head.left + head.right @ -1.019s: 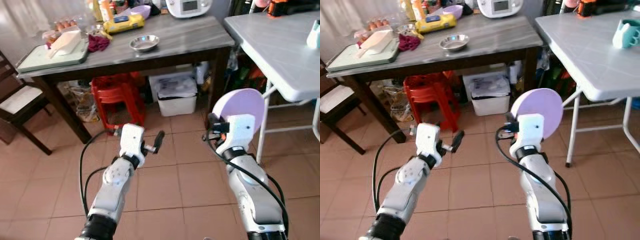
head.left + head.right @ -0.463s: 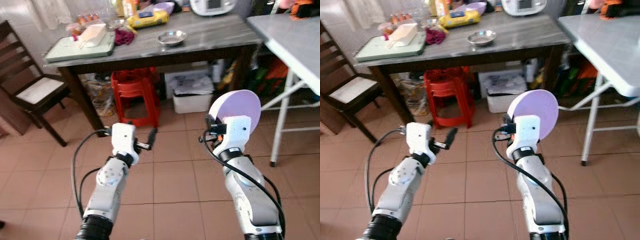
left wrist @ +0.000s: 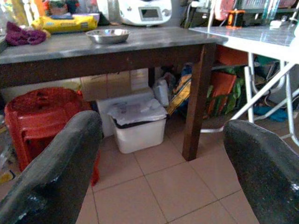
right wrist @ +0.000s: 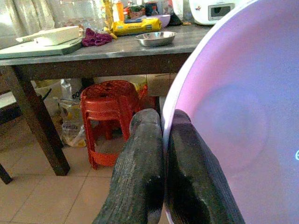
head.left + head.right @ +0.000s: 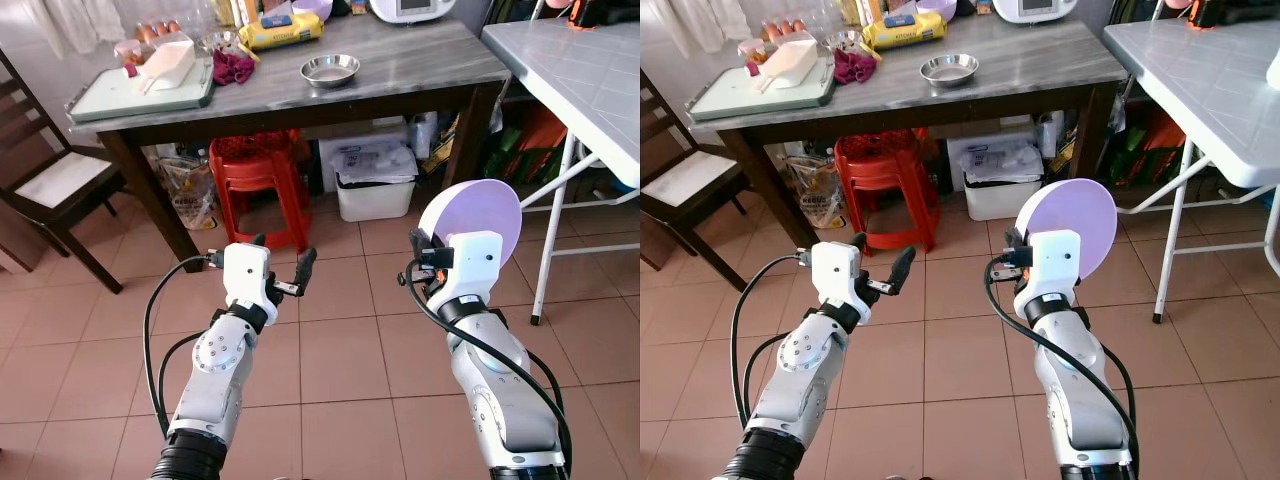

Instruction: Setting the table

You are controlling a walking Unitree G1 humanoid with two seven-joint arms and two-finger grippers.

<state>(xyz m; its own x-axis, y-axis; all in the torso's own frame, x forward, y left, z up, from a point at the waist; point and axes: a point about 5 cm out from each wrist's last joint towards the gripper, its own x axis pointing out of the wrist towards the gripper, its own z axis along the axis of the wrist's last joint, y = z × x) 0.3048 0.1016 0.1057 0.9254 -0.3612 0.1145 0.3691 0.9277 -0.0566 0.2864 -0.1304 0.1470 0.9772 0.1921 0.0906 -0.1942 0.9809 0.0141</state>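
We're in a home kitchen or dining corner, terracotta floor tiles (image 5: 330, 350) underfoot. At twelve o'clock stands a dark wooden table (image 5: 400, 70) with a grey top, loaded with a steel bowl (image 5: 330, 70), a white cooker appliance (image 5: 410, 8), a yellow packet (image 5: 280, 30), eggs (image 5: 160, 30) and a pale green tray (image 5: 120, 100). Beneath it, stacked red plastic stools (image 5: 258, 185) and a lidded white bin (image 5: 375, 180). A wooden chair (image 5: 45, 185) sits at ten o'clock, a white folding table (image 5: 580, 70) at two.

round lilac plate (image 5: 470, 222) held upright on edge, rim pinched in right end effector (image 4: 161, 140), above floor.
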